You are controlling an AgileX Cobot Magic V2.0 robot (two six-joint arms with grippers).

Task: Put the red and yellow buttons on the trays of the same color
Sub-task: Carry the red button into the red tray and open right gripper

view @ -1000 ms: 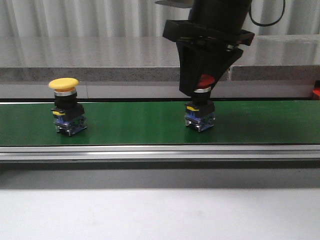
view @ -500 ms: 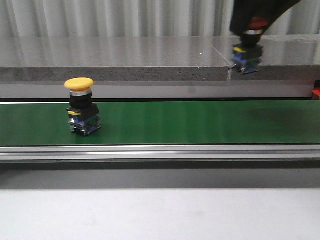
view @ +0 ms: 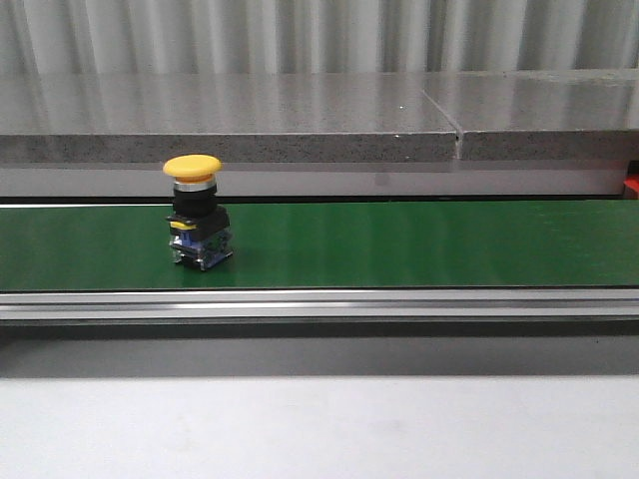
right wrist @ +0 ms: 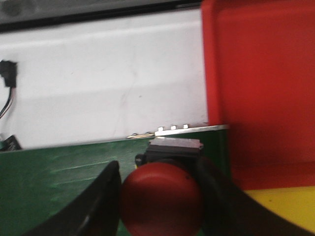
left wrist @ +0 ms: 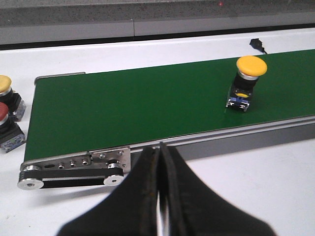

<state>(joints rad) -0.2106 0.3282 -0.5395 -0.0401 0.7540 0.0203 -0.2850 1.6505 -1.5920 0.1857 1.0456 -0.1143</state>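
Note:
A yellow button (view: 193,225) stands upright on the green belt (view: 419,244), left of centre; it also shows in the left wrist view (left wrist: 248,81). No gripper appears in the front view. My right gripper (right wrist: 160,172) is shut on the red button (right wrist: 162,199), its black fingers pressed against both sides of the red cap. The button hangs above the belt's end, right beside the red tray (right wrist: 261,83). A corner of the yellow tray (right wrist: 288,209) lies below the red one in this view. My left gripper (left wrist: 160,147) is shut and empty, over the white table near the belt's end.
Two more buttons, a yellow button (left wrist: 4,84) and a red button (left wrist: 4,123), stand on the white table beside the belt's roller end (left wrist: 74,169). A grey stone ledge (view: 300,120) runs behind the belt. A black cable end (right wrist: 7,73) lies on the table.
The right gripper lifted the red button off the belt and carried it up and right, out of the front view. The yellow button travelled right along the belt.

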